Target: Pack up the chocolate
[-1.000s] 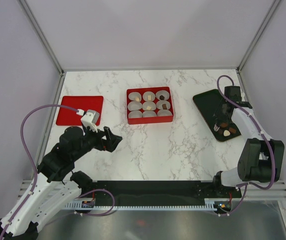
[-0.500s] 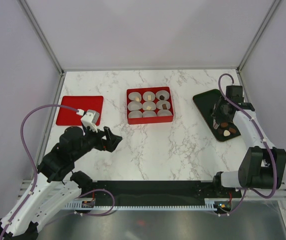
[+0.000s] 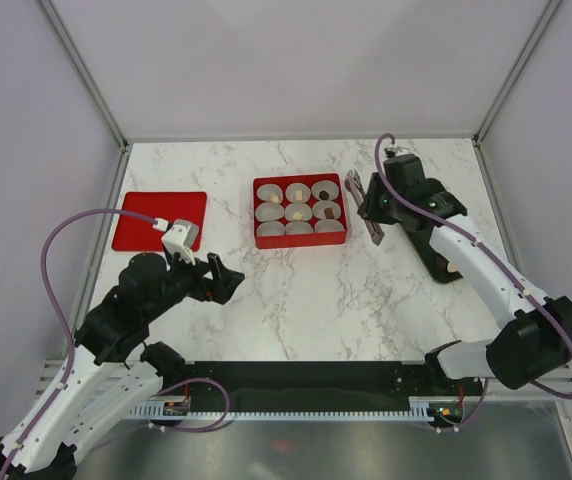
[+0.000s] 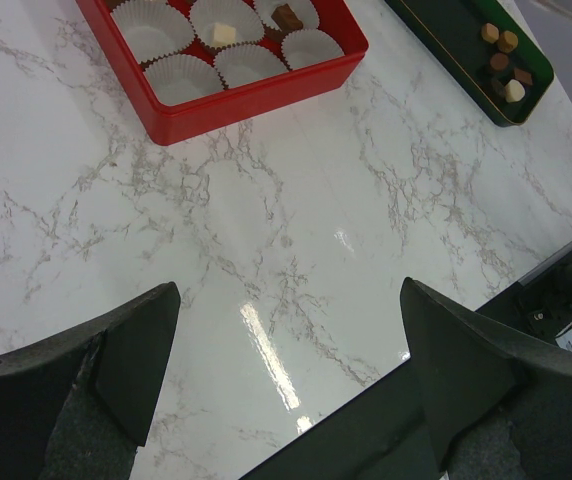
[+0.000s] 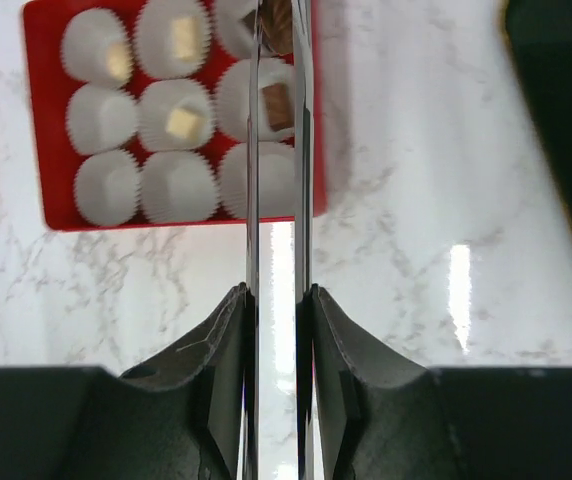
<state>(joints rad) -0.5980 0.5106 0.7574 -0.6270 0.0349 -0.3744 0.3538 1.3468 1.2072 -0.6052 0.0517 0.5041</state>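
Well, the table (image 3: 366, 300) is white marble with grey veins, and it shines a bit under the light. Plain pale walls (image 3: 286, 60) stand on three sides, with slanting metal posts (image 3: 78, 62) at the back corners.

A red box (image 3: 297, 241) with nine little rooms sits in the middle, toward the back. Each room has a white paper cup (image 5: 176, 185) in it. A flat red tray (image 3: 141, 225) lies well apart on the left. A dark green tray (image 4: 451, 30) lies on the right. From above, the right arm (image 3: 486, 265) stretches over that dark tray and hides much of it.

The right claw (image 5: 276, 295) hangs just beside the box's right side. It is pressed together on thin metal tweezers (image 5: 252, 200). In its own camera the two long blades run up across the right-hand cups and cover part of them. The left claw (image 4: 286, 360) is spread wide over bare marble at the front left, holding nothing.

The chocolate (image 5: 181, 122) is in tiny lumps. In the box, pale yellow-tan ones sit in cups of the back and middle rows, and a brown one sits in the middle-right cup. Another brown bit shows between the blades at the back-right cup. I cannot tell if the tweezers hold it or it lies in the cup. More lumps bunch at the near end of the dark tray: tan-orange, dark brown and one cream.
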